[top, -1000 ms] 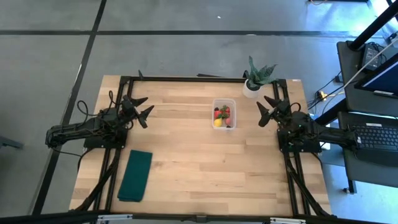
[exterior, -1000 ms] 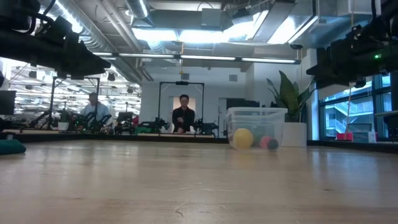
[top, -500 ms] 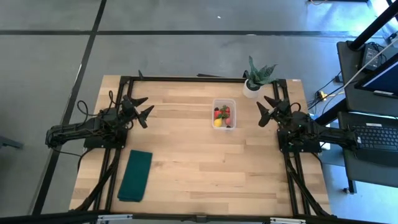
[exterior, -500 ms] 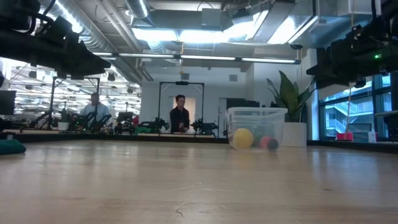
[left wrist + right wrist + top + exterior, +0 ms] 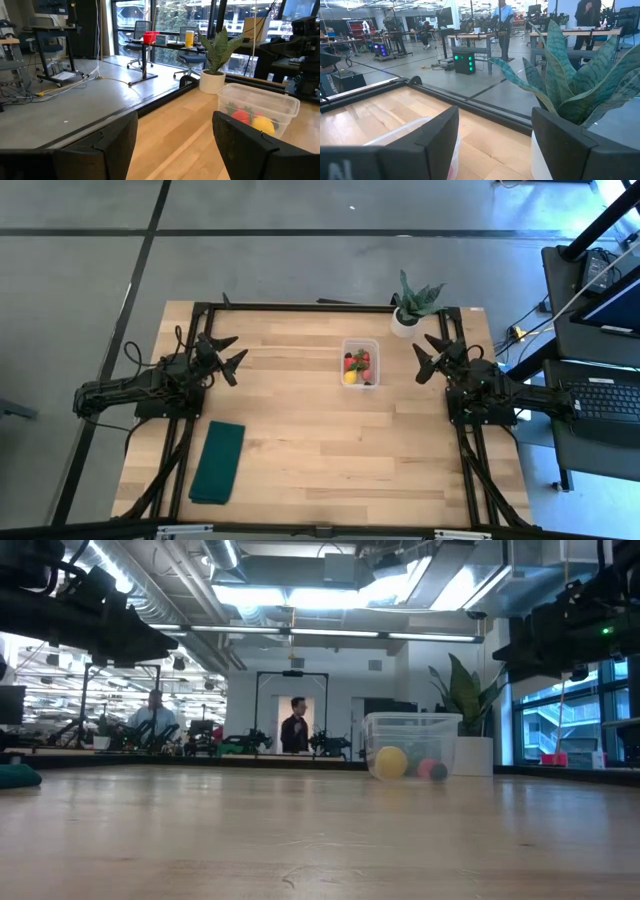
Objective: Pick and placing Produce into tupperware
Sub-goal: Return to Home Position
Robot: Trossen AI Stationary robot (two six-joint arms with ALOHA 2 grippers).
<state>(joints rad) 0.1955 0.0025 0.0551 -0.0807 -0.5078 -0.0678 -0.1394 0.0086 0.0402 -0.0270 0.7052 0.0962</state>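
Beyond the table I see an open workshop floor with benches, and two people stand far back in the low view.

From the table's centre in the high view, I have the left arm folded back at 9 o'clock, and the left gripper hangs at 10 o'clock with its fingers spread wide apart and nothing between them. The right arm mirrors it at 3 o'clock. The right gripper sits at 2 o'clock, fingers likewise apart and bare. Both point inward at the tub and are well apart from it.

A dark green cloth lies flat at 8 o'clock, near the left rail. A plant in a white pot stands at the far edge at 1 o'clock, near the right gripper.

The tub rests upright at 1 o'clock, between the two grippers and nearer the right one. The produce is all inside it. From above I make out red pieces and a dark one. The left wrist view shows a yellow piece touching a red piece against the tub wall.
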